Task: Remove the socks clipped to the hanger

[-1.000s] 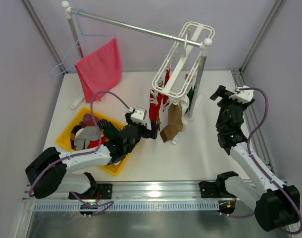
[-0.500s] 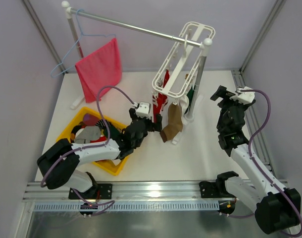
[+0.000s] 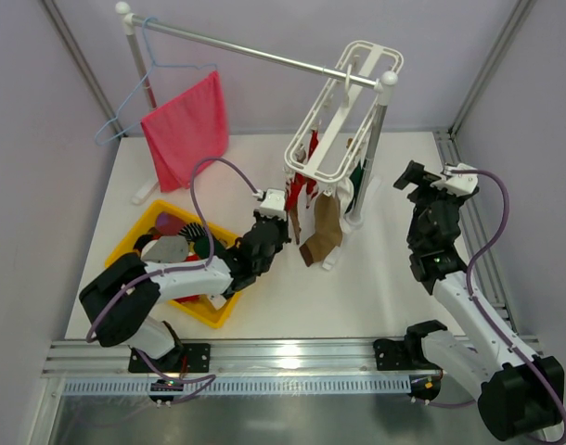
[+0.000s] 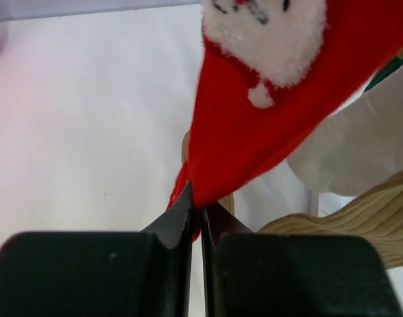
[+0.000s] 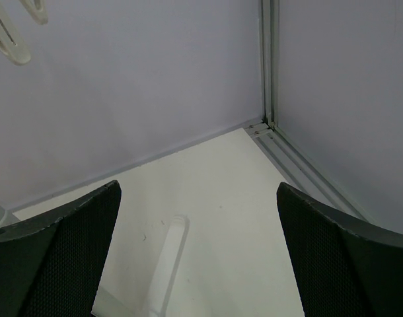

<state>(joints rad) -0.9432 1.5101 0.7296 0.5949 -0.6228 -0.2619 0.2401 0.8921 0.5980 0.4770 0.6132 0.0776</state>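
The white hanger (image 3: 343, 111) hangs from the rail by its hook, with socks clipped under it. A red sock (image 3: 299, 193) hangs at its left end, a tan-brown sock (image 3: 325, 227) in the middle and a dark green sock (image 3: 358, 178) behind. My left gripper (image 3: 287, 221) is shut on the red sock's lower tip. The left wrist view shows that red sock (image 4: 267, 125), with a fluffy white patch, pinched between the jaws of the left gripper (image 4: 196, 212), and the tan sock (image 4: 360, 224) beside it. My right gripper (image 3: 416, 178) stands open over the table's right side, nothing between its fingers (image 5: 69, 244).
A yellow basket (image 3: 125, 243) with several socks sits at the front left under my left arm. A pink-red cloth (image 3: 186, 130) and a light-blue wire hanger (image 3: 125, 109) hang on the rail (image 3: 255, 54). The rack's post (image 3: 371, 158) and foot (image 5: 165, 264) stand near my right gripper.
My left gripper has moved slightly toward the back beside the red sock and has shut on its lower tip. The right arm has barely moved.
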